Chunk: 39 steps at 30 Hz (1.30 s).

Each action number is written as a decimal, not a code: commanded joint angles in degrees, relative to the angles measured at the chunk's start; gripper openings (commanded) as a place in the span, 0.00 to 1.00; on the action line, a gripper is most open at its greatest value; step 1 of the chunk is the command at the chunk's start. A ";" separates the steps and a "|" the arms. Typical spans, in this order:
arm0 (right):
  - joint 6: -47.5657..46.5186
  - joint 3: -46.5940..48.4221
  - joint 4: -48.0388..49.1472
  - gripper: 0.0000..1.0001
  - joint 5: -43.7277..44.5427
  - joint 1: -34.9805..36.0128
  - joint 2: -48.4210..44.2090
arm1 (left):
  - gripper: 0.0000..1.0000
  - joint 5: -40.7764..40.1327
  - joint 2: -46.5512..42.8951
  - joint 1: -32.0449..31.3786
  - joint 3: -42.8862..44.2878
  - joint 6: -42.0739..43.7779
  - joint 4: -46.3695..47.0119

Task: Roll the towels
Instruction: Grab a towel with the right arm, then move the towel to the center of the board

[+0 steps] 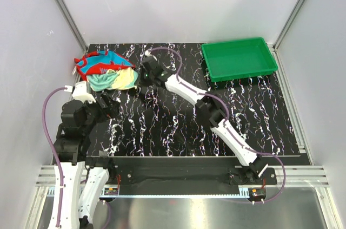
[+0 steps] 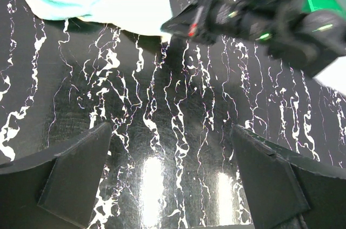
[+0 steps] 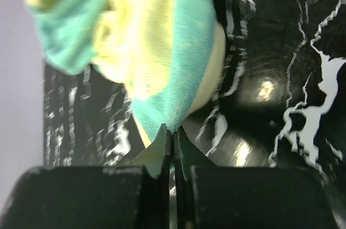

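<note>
Both towels lie bunched together at the table's back left. The red towel [image 1: 96,64] with teal-blue patterns is behind, and the pale yellow towel [image 1: 120,80] with its teal patch is in front, partly on it. My right gripper [image 1: 140,78] is shut on the yellow towel's right edge; in the right wrist view the jaws [image 3: 173,132] pinch the teal and yellow cloth [image 3: 157,39], which lifts up from them. My left gripper [image 2: 170,129] stands open just in front of the towels [image 2: 124,1], over bare table with nothing between its fingers.
A green plastic tray [image 1: 238,58] stands at the back right. The right arm [image 1: 216,118] stretches diagonally across the middle of the black marbled table [image 1: 178,126]. White walls close in on the left and the back.
</note>
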 commanded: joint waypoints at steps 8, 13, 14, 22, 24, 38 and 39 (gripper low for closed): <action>-18.72 -9.55 -2.08 0.00 9.08 0.82 -44.61 | 0.99 -1.21 1.00 0.29 0.03 -0.68 1.98; -17.93 -33.69 -5.90 0.00 16.38 0.82 -66.78 | 0.99 -0.95 1.88 0.29 0.12 -0.50 1.89; -17.15 -38.29 -6.87 0.00 17.43 0.82 -69.59 | 0.99 -0.86 1.80 0.29 0.12 -0.50 1.81; -3.44 -80.04 -12.75 0.00 18.93 0.91 -93.51 | 0.99 1.42 3.90 0.20 0.82 -1.11 1.63; -1.16 -83.06 -15.22 0.00 19.37 0.91 -97.81 | 0.99 5.11 6.62 -0.41 1.17 -3.04 1.89; 3.07 -75.26 -42.55 0.00 33.16 1.00 -127.59 | 0.99 -8.69 26.91 -33.79 2.67 -13.77 16.56; 3.77 -74.55 -44.13 0.00 34.31 0.91 -128.84 | 0.99 -8.16 28.24 -34.50 2.49 -14.03 18.05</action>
